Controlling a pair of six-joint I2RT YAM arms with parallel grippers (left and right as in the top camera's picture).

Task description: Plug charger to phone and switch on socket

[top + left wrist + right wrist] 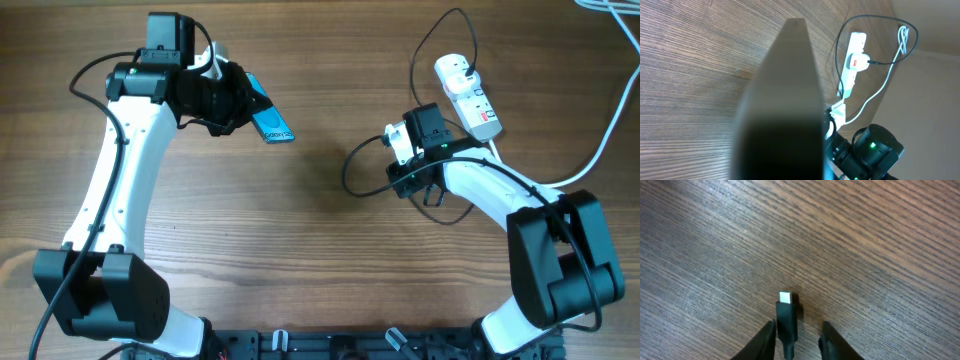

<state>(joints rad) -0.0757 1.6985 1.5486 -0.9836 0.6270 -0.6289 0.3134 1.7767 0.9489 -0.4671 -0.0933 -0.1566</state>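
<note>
**Item 1, phone** (270, 122): cyan face up, raised at the upper left of the desk (300, 230). The left end effector (238, 104) is clamped on its long side, near the middle. Its long axis runs diagonally, with one end pointing down and toward the right arm. In the left wrist view it shows only as a dark, blurred slab (785, 100).

**Item 2, charger** (347, 170): thin black cable looping across the middle right of the desk. Its small connector (786, 312) lies between the fingers of the right end effector (797, 326), metal tip pointing away from the wrist. The fingers stand apart with a gap on at least one side, so the connector is judged not gripped.

**Item 3, socket** (470, 95): white strip at the upper right, just behind the right arm, with the charger's adapter plugged in. Switch state cannot be told.

**Governing relation:** the phone lies well apart from the connector, to the robot's left. The right arm is nearer the connector and the socket. Tip and phone end look roughly opposed, but the port is not visible.
</note>
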